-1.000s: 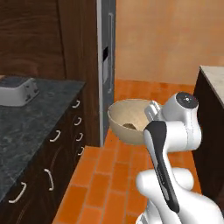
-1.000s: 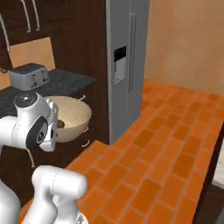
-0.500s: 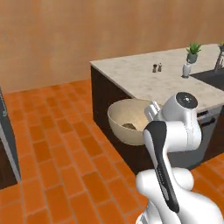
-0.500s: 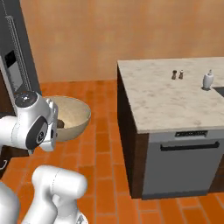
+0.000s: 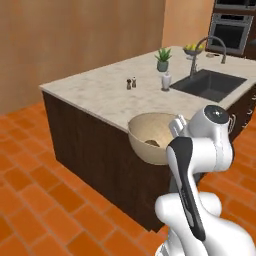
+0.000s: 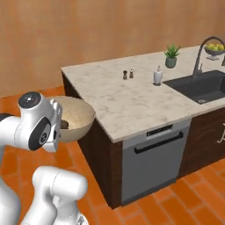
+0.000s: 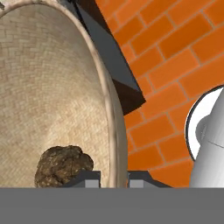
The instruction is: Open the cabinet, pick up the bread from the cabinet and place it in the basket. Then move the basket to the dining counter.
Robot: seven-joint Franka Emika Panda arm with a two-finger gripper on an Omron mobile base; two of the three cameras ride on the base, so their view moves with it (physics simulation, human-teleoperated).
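The round tan basket [image 5: 150, 134] hangs in the air in front of the arm, just short of the near corner of the dining counter [image 5: 102, 91], with its rim well above the height of the counter top. My gripper [image 7: 113, 177] is shut on the basket's rim [image 7: 107, 109], one finger inside and one outside. The dark brown lump of bread [image 7: 64, 166] lies in the bottom of the basket [image 6: 78, 115]. From the right base view the bread [image 6: 65, 124] shows beside the hand. The cabinet is out of view.
On the pale marble slab [image 6: 132, 94] stand small salt and pepper shakers [image 6: 128, 74], a white soap bottle [image 6: 158, 75] and a potted plant [image 6: 171, 56]. A dark sink [image 6: 200, 85] with a curved faucet lies to the right. A dishwasher front [image 6: 151, 154] sits below. Orange brick floor [image 5: 35, 200] surrounds the island.
The whole picture has shifted: the base has swung from the fridge and dark worktop to the marble island. The basket stays in the gripper's hold with the bread inside.
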